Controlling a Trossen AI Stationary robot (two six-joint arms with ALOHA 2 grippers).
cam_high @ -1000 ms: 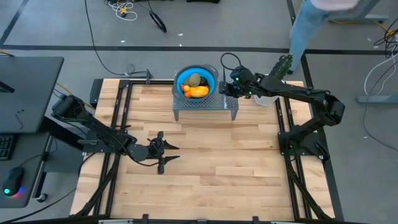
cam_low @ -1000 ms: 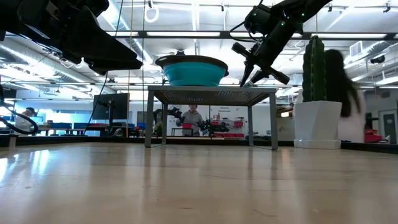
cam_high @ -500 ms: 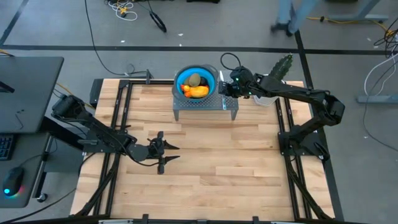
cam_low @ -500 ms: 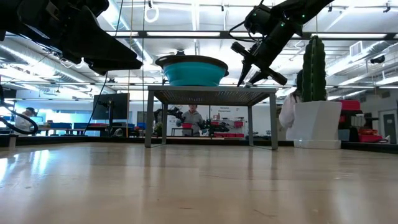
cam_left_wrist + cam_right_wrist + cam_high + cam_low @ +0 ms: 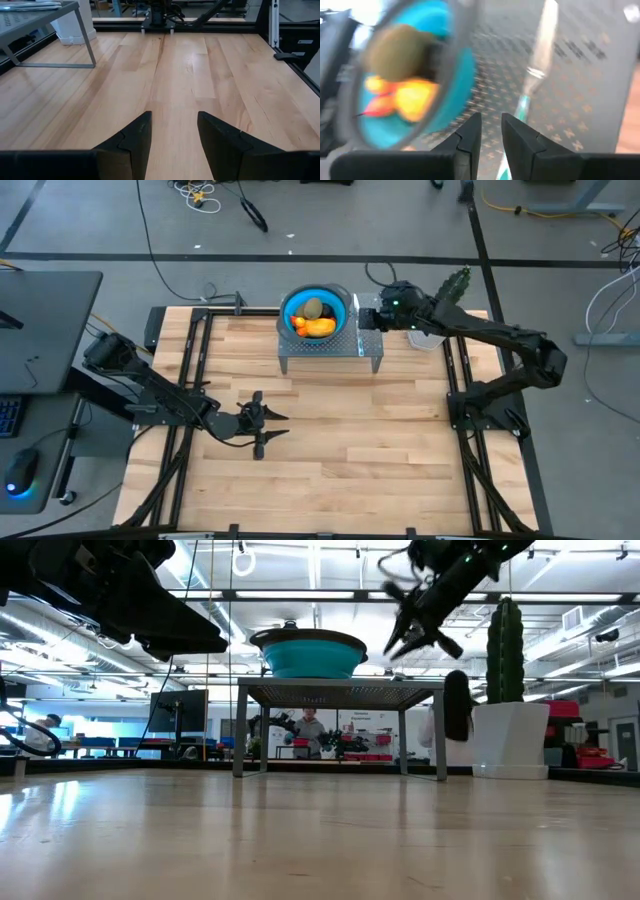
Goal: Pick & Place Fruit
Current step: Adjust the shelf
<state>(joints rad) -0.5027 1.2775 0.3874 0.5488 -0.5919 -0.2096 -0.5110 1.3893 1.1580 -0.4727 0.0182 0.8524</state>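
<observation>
Fruit: 1 olive-brown oval (image 5: 313,307), 1 yellow-orange oblong (image 5: 318,326), small orange-red pieces (image 5: 299,330) and 1 dark piece (image 5: 328,313) all sit together in the blue bowl (image 5: 341,302). Bowl stands on the grey perforated stand (image 5: 330,347) at the far middle of the wooden table (image 5: 350,430).

Right gripper (image 5: 366,318) hangs over the stand's right part, just beside the bowl's rim. Fingers (image 5: 466,135) close together with a narrow gap, nothing between them. Below them on the mesh lies a slim white-and-blue stick tool (image 5: 534,80).

Left gripper (image 5: 270,426) well above the left middle of the table, well apart from the stand. Fingers (image 5: 135,137) spread, bare boards between them.

Green cactus in white pot (image 5: 507,700) at the table's far right corner. Low view: a person (image 5: 455,725) stands in the room behind the stand.
</observation>
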